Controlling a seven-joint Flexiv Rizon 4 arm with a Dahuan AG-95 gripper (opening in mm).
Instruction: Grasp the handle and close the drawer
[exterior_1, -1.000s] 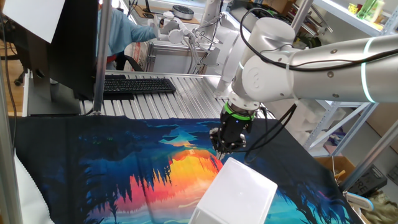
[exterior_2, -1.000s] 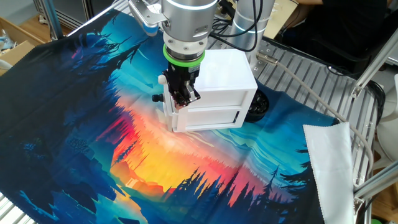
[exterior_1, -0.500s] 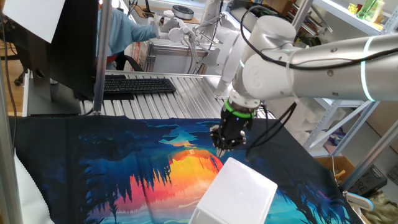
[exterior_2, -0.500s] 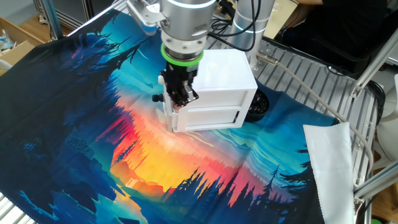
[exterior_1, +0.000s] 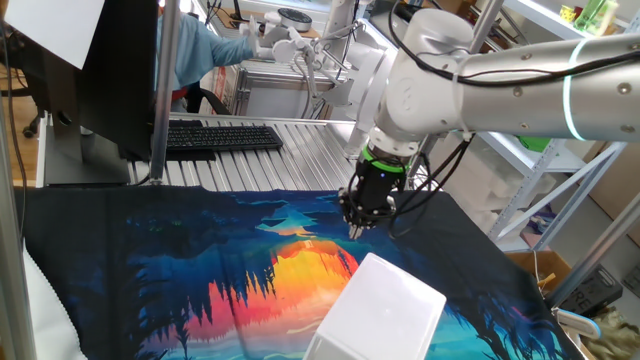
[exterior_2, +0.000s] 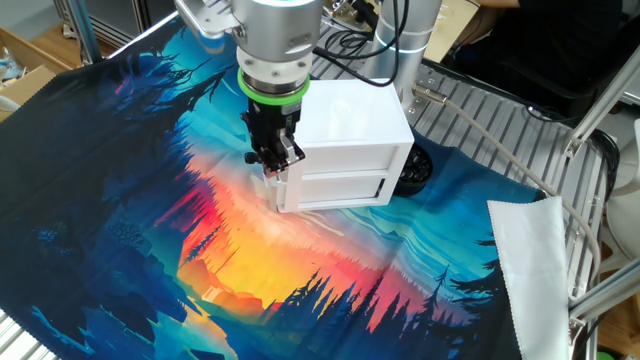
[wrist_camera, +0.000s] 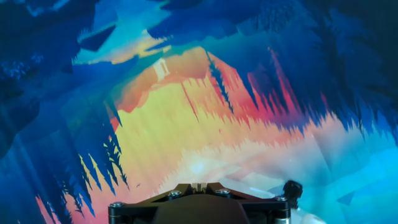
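Observation:
The glossy white box-shaped unit (exterior_2: 350, 120) stands on the colourful cloth, and it also shows at the bottom of one fixed view (exterior_1: 385, 305). Its drawer fronts (exterior_2: 340, 187) look flush with the body, with a black knob sticking out at the left. My gripper (exterior_2: 275, 165) hangs just off the unit's left corner, well above the cloth and apart from the box. Its fingers are shut with nothing between them. In the hand view the closed fingertips (wrist_camera: 199, 185) point down at the orange part of the cloth.
The printed cloth (exterior_2: 150, 230) covers the table. A black round object (exterior_2: 415, 170) lies behind the unit, and a white cloth (exterior_2: 530, 260) hangs at the right. A keyboard (exterior_1: 220, 137), a metal pole (exterior_1: 160, 90) and a monitor stand at the far side.
The gripper has lifted and drawn back from the unit's corner, staying shut. The unit has not moved.

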